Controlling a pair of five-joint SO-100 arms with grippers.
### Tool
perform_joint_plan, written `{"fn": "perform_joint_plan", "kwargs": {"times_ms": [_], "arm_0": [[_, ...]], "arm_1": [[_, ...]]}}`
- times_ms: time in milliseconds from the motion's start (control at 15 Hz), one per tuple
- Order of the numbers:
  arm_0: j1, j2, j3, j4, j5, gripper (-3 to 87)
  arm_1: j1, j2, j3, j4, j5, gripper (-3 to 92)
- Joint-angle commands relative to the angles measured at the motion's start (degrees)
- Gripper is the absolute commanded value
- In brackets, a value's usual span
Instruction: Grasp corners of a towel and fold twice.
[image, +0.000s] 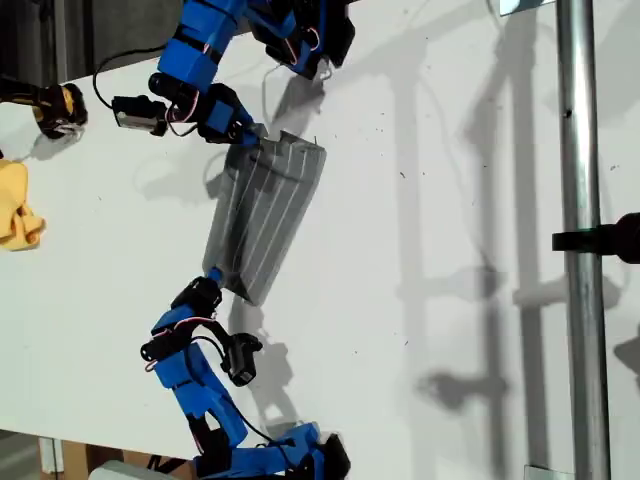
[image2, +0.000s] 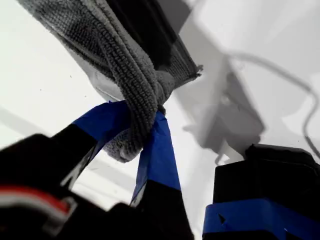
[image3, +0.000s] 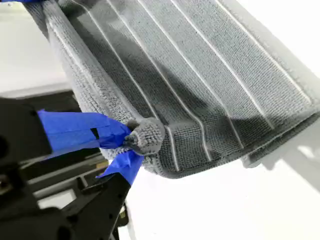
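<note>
Two pinches at once: the first gripper (image2: 145, 135) clamps its blue fingers on a bunched corner (image2: 131, 142) of the towel (image2: 120, 55), while the second gripper (image3: 131, 145) nips a second corner (image3: 147, 135). The towel is stretched between both arms (folded over, stripes showing) over the white table (image: 450, 250)

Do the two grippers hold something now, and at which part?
Both hold the grey striped towel: my first gripper pinches a bunched corner, my second gripper another corner tip.

My arms are built of bright blue printed segments joined by black motor blocks, with thin black, red and white cables looping between the joints. My first gripper (image2: 142, 145) and my second gripper (image3: 125, 145) both have blue tape wrapped over black jaws.
</note>
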Motion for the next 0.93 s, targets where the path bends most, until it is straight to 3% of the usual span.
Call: {"fn": "perform_joint_plan", "kwargs": {"times_ms": [0, 200, 667, 867], "arm_0": [[-2.4, 1.7, -2.0, -1.3, 0.2, -2.9], [-3.0, 1.7, -1.3, -2.4, 0.4, -2.8], [-3.1, -2.6, 1.2, 6.4, 0.3, -2.8], [-2.8, -3.3, -0.2, 6.7, -0.4, -2.8]], "arm_1": [[3.7, 5.3, 2.4, 1.1, -1.8, -0.1], [4.1, 7.4, 3.9, 0.4, -2.5, -0.1], [-14.3, -4.4, 8.2, -2.4, 10.4, -0.1], [-13.4, -3.0, 9.3, -3.8, 11.4, -0.1]]}}
